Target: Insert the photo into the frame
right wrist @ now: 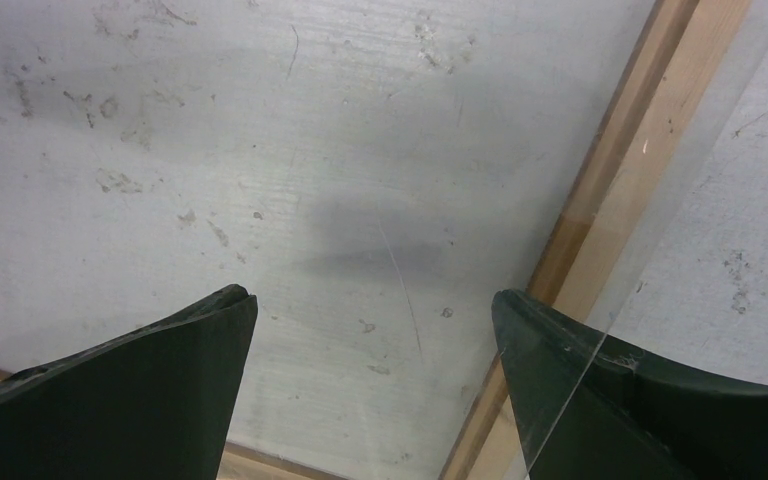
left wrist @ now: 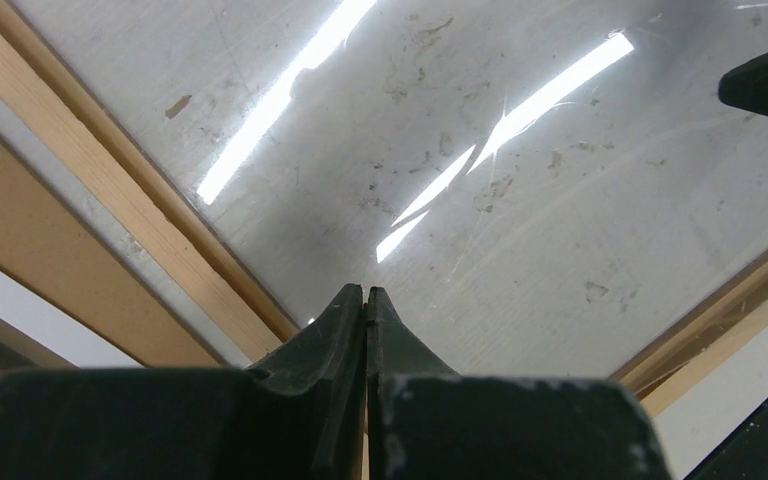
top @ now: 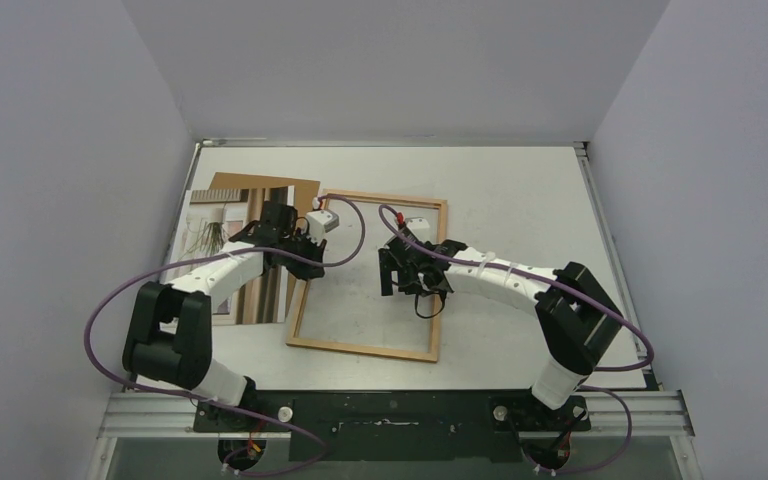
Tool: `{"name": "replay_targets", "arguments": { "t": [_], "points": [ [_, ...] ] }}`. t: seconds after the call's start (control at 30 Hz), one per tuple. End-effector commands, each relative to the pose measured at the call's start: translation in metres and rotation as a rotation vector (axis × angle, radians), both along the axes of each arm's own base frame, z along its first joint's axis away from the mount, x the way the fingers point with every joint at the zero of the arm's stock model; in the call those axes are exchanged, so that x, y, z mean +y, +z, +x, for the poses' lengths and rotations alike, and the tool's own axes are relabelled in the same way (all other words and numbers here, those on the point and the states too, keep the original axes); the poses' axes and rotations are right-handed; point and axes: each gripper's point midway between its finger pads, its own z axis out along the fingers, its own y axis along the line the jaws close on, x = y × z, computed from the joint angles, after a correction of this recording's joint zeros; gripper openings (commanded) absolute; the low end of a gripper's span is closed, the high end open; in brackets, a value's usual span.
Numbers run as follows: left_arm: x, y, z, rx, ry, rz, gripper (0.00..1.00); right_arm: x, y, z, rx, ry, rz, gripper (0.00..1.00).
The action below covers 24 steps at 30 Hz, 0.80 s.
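Note:
The frame (top: 307, 300), a light-wood border round a clear pane, lies flat in the middle of the table. The photo (top: 208, 228), showing plant stems on stripes, lies face up to its left, partly under my left arm. My left gripper (top: 307, 238) is shut with nothing seen between its fingers. In the left wrist view its tips (left wrist: 365, 293) hover over the pane (left wrist: 520, 210), just inside the frame's border (left wrist: 110, 190). My right gripper (top: 407, 277) hangs open over the frame's inside (right wrist: 372, 300), near the border (right wrist: 615, 190). A clear sheet edge (right wrist: 660, 230) crosses its right finger (right wrist: 580, 380).
A plain brown backing sheet (top: 265, 186) lies under the photo's far side, against the frame's left edge. Grey walls close in the table on the left, back and right. Purple cables loop off both arms. A metal rail (top: 390, 412) runs along the near edge.

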Motion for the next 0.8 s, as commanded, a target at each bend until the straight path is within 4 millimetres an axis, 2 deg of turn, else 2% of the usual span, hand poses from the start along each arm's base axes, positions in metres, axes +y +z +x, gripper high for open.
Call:
{"name": "replay_targets", "arguments": {
  "t": [0.0, 0.2, 0.77],
  "points": [
    [0.004, -0.012, 0.007, -0.014, 0.011, 0.029, 0.0, 0.005, 0.02, 0.006, -0.052, 0.016, 0.054, 0.9],
    [0.013, -0.023, 0.01, -0.015, 0.036, 0.082, 0.0, 0.005, 0.02, 0.004, -0.049, 0.021, 0.063, 0.9],
    [0.025, -0.028, 0.017, -0.03, 0.072, 0.146, 0.0, -0.006, 0.025, 0.001, -0.033, 0.032, 0.061, 0.9]
  ]
}}
